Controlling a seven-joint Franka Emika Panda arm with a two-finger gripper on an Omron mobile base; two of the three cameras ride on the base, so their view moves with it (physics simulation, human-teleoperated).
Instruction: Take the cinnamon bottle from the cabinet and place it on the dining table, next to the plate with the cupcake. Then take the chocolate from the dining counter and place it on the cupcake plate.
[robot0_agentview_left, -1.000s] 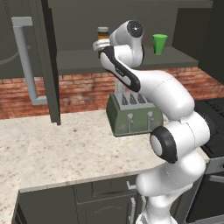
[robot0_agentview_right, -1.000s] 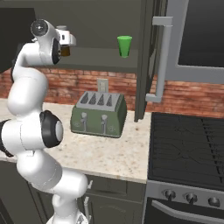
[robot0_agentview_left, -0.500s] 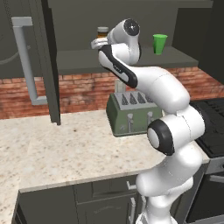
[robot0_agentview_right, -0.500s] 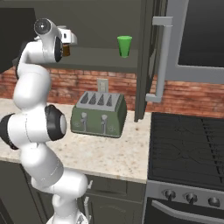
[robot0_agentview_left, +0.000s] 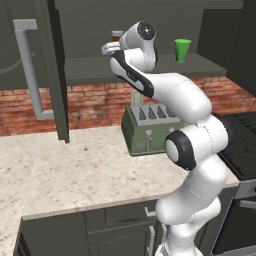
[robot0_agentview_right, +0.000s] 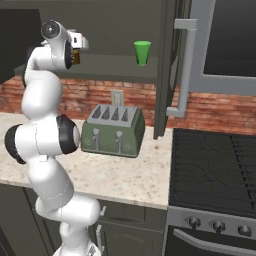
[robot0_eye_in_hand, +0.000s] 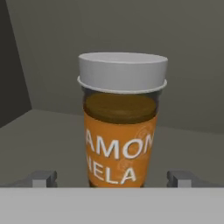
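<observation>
Two grey finger tips (robot0_eye_in_hand: 43, 178) of the pincer (robot0_eye_in_hand: 114, 179) stand spread wide, one on each side of the orange-labelled cinnamon bottle with a white cap (robot0_eye_in_hand: 120, 118), neither touching it, so the pincer is released. The bottle stands upright on the dark grey cabinet shelf (robot0_agentview_left: 90, 70). From the left base view, the open dark cabinet door with a grey handle (robot0_agentview_left: 31, 67) hangs at the left, then the bottle's top (robot0_agentview_left: 117, 35) peeks behind the white hand, then a green plastic cup (robot0_agentview_left: 183, 50) stands on the same shelf, well apart. Below, a green four-slot toaster (robot0_agentview_left: 145, 130) sits on the speckled stone counter (robot0_agentview_left: 55, 175) against the red brick wall (robot0_agentview_left: 95, 102). A black stove (robot0_agentview_right: 215, 165) lies at the right.
</observation>
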